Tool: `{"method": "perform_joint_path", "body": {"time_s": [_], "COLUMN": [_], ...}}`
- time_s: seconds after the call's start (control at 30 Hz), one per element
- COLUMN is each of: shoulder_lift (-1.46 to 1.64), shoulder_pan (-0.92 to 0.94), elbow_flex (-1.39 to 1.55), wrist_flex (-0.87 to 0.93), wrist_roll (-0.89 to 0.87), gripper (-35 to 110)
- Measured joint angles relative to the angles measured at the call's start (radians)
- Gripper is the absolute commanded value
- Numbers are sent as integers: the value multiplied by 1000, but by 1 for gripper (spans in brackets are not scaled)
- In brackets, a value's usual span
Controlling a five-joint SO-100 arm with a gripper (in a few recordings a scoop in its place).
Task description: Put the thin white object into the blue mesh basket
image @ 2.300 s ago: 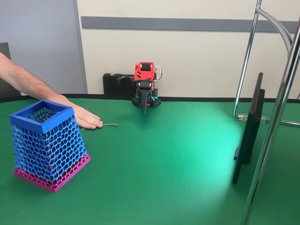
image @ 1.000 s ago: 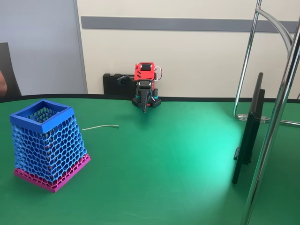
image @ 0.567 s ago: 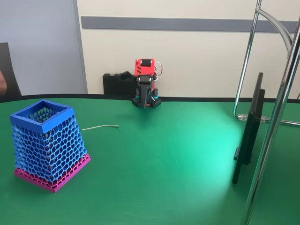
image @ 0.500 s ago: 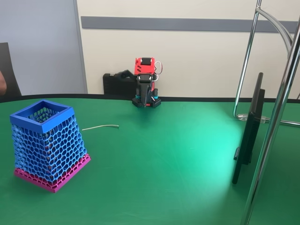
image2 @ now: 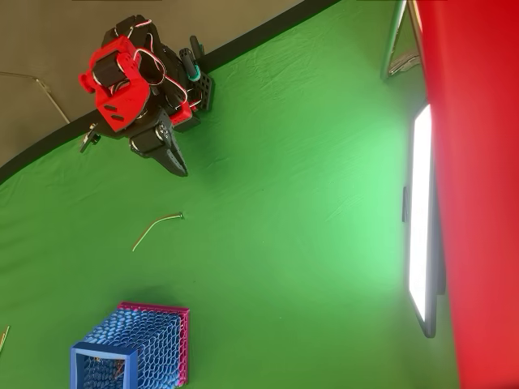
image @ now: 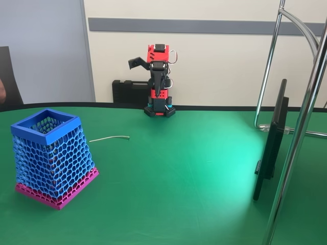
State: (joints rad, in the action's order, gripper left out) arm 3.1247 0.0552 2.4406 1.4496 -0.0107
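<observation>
Standing nearest the camera in the fixed view, at the left front of the green table (image: 179, 173), is the blue mesh basket (image: 51, 155): upright, tapered toward its solid blue rim, pink base flat on the cloth. From overhead the basket (image2: 134, 348) sits at the lower left. At the right edge of the fixed view, a dark screen (image: 271, 143) stands edge-on beside shiny metal stand tubes (image: 299, 138); overhead the screen (image2: 422, 219) glows white along the right side. Farther back, the thin white strand (image: 110, 138) lies flat on the cloth, behind and to the right of the basket, apart from it, touching nothing else. Overhead the strand (image2: 156, 229) shows a slight curve and lies between the basket and the arm's base. At the table's far edge, against the wall, the red and black arm (image: 157, 76) is raised and folded. Its gripper (image: 157, 99) points downward above the base, well clear of the strand; overhead the gripper (image2: 174, 162) reads as one dark tapered point, fingers together, nothing between them.
</observation>
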Motion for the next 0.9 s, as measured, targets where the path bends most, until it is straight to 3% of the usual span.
{"method": "perform_joint_path", "body": {"time_s": [0.9], "shoulder_lift": [-807], "shoulder_pan": [411], "elbow_flex": [-388], "wrist_flex": [11], "wrist_roll": [370], "gripper": [1]}}
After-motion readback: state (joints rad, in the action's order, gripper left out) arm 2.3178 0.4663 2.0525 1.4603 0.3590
